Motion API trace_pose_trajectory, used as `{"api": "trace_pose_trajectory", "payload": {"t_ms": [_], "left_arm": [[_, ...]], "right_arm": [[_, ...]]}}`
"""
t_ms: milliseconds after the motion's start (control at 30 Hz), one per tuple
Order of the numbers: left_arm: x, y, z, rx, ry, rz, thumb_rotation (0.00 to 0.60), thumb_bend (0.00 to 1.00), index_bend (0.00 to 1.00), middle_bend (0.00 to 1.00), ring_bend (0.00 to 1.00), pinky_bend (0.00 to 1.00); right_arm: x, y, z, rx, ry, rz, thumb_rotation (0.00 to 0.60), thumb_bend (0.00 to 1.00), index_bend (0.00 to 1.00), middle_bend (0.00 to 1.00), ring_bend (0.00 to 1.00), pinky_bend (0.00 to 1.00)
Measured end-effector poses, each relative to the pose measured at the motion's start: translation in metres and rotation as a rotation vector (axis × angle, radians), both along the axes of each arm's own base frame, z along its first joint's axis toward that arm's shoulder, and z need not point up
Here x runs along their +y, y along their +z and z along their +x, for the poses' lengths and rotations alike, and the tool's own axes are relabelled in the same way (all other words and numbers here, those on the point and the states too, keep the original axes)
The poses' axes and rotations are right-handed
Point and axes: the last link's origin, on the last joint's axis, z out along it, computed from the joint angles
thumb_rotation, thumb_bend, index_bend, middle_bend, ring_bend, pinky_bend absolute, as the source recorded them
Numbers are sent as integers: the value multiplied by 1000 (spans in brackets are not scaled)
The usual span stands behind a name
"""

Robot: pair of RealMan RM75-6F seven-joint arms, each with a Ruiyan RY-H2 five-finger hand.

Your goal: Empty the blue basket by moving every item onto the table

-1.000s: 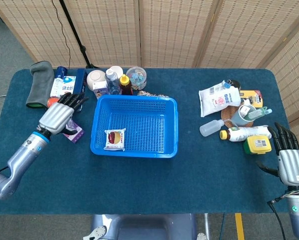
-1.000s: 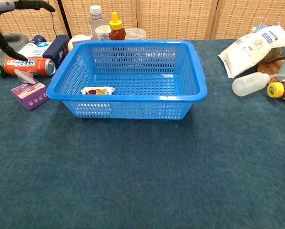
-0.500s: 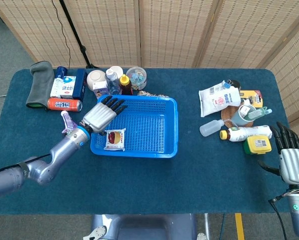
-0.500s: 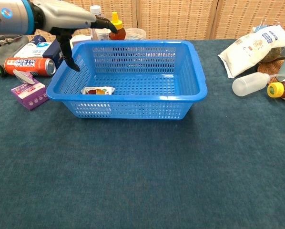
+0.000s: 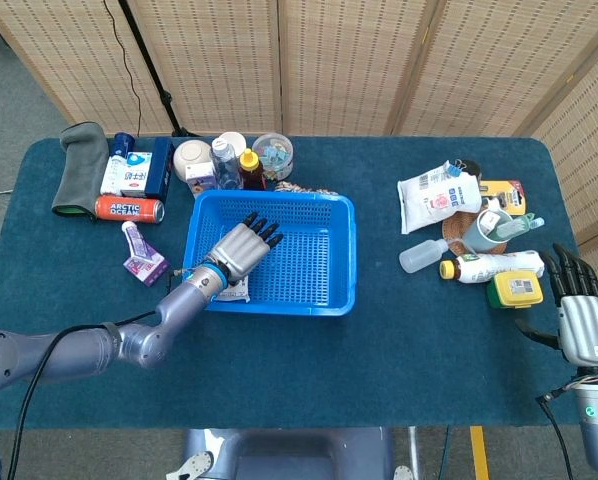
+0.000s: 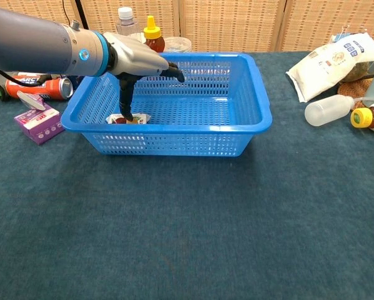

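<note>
The blue basket (image 5: 334,290) (image 6: 249,119) stands mid-table. One small white snack packet (image 6: 140,119) (image 5: 235,293) lies flat on its floor near the front left corner. My left hand (image 5: 241,247) (image 6: 137,59) hovers inside the basket right above the packet, fingers spread and thumb pointing down at it; it holds nothing. In the head view the hand covers most of the packet. My right hand (image 5: 582,318) rests at the table's right edge, fingers extended and empty; the chest view does not show it.
Left of the basket lie a purple box (image 5: 144,266) (image 6: 38,122), a red can (image 5: 129,208), a grey cloth (image 5: 79,165) and cartons. Bottles and jars (image 5: 237,165) stand behind the basket. Right side: white pouch (image 5: 437,196), clear bottle (image 5: 421,254), yellow-green item (image 5: 514,290).
My left hand has swung right from beside the purple box, over the basket's left rim, and now hangs above the snack packet. The right hand stayed put.
</note>
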Motion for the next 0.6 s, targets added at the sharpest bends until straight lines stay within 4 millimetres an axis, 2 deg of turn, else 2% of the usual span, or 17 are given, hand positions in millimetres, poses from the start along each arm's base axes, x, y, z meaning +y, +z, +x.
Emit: {"api": "trace_pose_trajectory", "payload": {"t_ms": [600], "left_arm": [[0,-23,-10,87,22,-11,600,70,0,0,0,0]], "right_arm": [[-2,0,-2,-3,-7,-1,600,0,0,0,0,66]]}}
